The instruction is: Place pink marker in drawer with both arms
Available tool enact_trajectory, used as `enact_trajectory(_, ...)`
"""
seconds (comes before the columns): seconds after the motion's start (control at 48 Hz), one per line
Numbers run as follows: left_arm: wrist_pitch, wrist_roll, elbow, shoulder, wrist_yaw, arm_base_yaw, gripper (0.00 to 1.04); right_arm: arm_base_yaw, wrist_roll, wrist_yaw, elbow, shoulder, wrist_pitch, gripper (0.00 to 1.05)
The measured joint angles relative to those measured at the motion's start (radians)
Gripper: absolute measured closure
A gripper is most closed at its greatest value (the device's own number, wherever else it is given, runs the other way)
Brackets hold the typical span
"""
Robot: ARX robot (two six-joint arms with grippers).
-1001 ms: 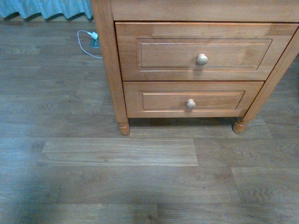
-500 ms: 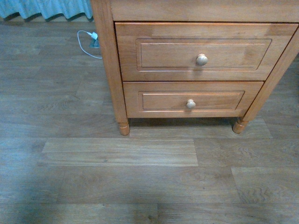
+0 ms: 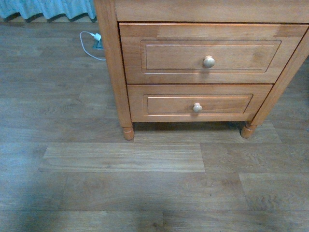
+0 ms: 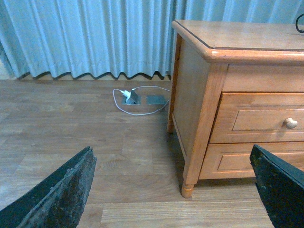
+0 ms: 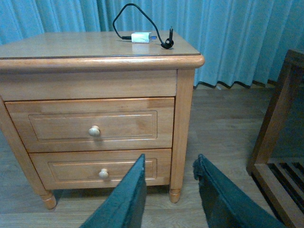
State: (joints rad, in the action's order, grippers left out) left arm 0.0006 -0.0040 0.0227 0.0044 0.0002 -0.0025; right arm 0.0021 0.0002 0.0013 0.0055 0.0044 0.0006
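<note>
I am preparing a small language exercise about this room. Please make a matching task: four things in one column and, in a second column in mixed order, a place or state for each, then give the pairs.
Things:
1. taller drawer
2. shallower drawer
3. white cable
4. black cable

Places or states:
A. on top of the cabinet
B. on the floor near the curtain
C. shut, directly under the plain panel below the cabinet top
D. shut, the lowest one, just above the cabinet feet

Pairs: 1-C, 2-D, 3-B, 4-A
</note>
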Motion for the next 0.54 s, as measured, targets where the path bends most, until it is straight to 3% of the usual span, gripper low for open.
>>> enact_trajectory(0.375,0.000,0.000,0.000,0.000,0.000,0.000,0.06,0.000,0.000,0.000,0.000,0.000,0.000,0.07)
enact_trajectory(0.542,0.000,0.000,0.000,0.000,0.000,0.000,0.06,0.000,0.000,0.000,0.000,0.000,0.000,0.08)
